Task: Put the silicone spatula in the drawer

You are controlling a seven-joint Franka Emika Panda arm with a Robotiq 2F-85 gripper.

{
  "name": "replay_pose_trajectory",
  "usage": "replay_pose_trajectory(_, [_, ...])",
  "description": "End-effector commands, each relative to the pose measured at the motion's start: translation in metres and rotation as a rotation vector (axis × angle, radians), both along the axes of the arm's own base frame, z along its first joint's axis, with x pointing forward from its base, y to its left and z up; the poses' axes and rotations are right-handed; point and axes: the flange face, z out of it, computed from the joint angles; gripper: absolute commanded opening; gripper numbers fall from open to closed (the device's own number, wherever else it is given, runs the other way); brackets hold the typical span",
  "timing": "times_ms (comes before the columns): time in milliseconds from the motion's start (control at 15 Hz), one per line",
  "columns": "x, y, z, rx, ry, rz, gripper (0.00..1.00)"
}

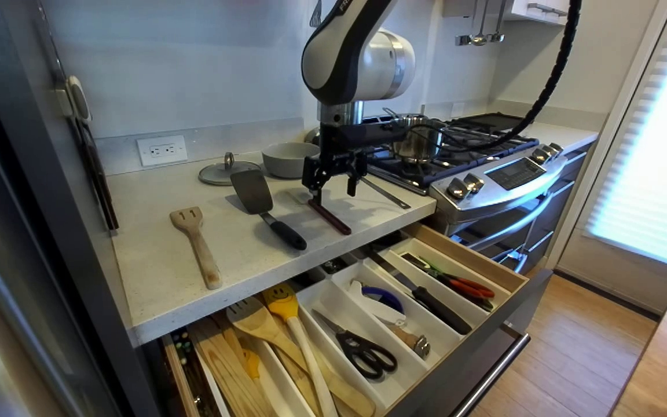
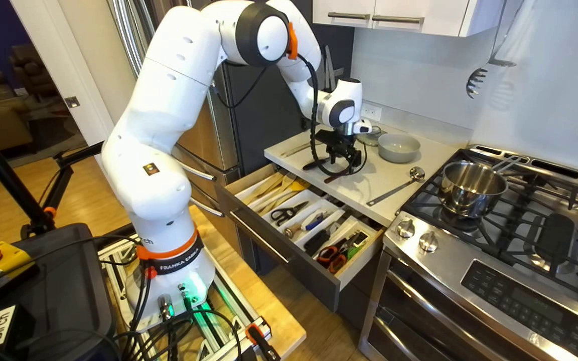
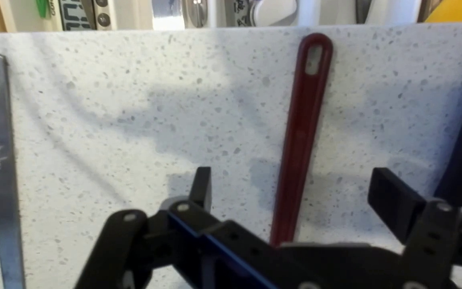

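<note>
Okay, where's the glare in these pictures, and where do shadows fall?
In an exterior view, the pleated blind glares nearly white; in the wrist view, soft grey shadows lie on the speckled countertop either side of the red spatula handle.

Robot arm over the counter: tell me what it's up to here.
The robot arm looks about to pick up the spatula, most likely for the drawer. Its hand is open, low over the counter; in the wrist view the spatula's dark red handle shows in the opening with a gap on each side, so nothing is gripped yet. The drawer stands open below the countertop, and a turner lies beside the spatula.
</note>
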Motion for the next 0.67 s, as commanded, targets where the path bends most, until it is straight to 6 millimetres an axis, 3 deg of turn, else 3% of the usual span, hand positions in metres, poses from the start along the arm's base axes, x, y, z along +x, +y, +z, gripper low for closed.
replay_pose_trajectory(0, [0.014,0.010,-0.019,0.011,-0.005,0.023,0.92])
replay_pose_trajectory(67, [0.016,0.011,-0.022,0.003,-0.002,0.028,0.89])
replay_pose_trajectory(200, [0.020,0.014,-0.029,-0.007,0.005,0.034,0.67])
replay_pose_trajectory(400, [0.023,0.015,-0.039,0.000,0.008,0.031,0.52])
replay_pose_trajectory(467, [0.025,0.014,-0.040,0.000,0.004,0.028,0.35])
replay_pose_trajectory(600, [0.027,0.011,-0.036,0.000,-0.007,0.023,0.27])
